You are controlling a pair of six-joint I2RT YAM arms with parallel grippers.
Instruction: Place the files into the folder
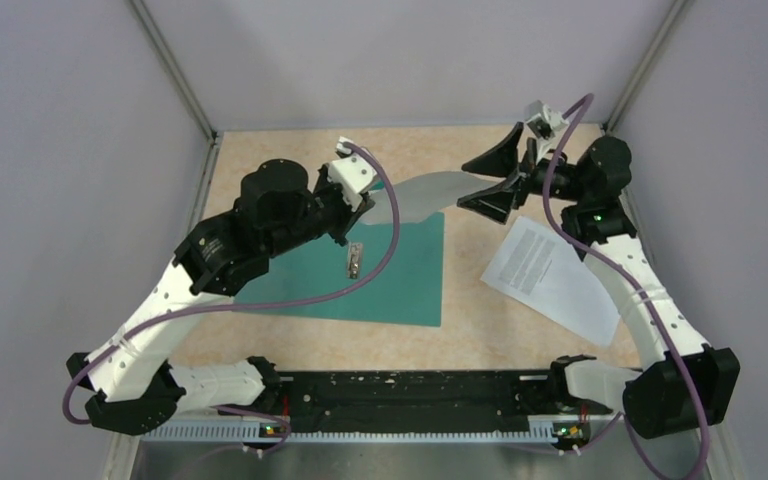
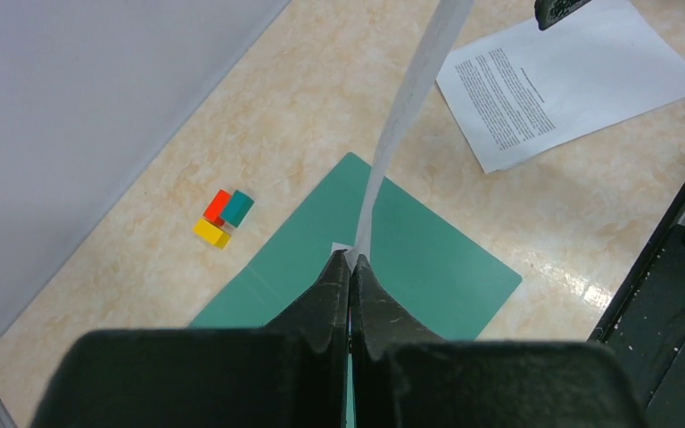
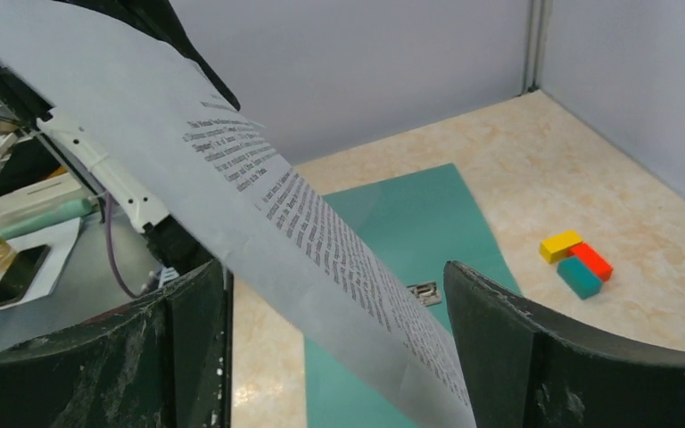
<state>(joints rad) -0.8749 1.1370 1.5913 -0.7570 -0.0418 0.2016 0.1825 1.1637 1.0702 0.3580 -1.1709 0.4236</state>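
Observation:
The teal folder [image 1: 400, 280] lies open and flat on the table, its metal clip [image 1: 356, 260] near the spine. My left gripper [image 2: 351, 260] is shut on the corner of one white file sheet [image 2: 410, 89], which hangs in the air above the folder [image 2: 437, 259]. That sheet [image 3: 303, 232], printed with text, stretches across to my right gripper [image 3: 339, 312] and passes between its wide-open fingers, which do not pinch it. In the top view the lifted sheet [image 1: 435, 193] spans both grippers. A second printed sheet [image 1: 550, 275] lies flat on the table to the folder's right.
Three small blocks [image 2: 223, 218], red, teal and yellow, sit together on the table beyond the folder's far edge. Grey walls [image 1: 80, 150] close in the left, back and right sides. A black rail [image 1: 410, 395] runs along the near edge between the arm bases.

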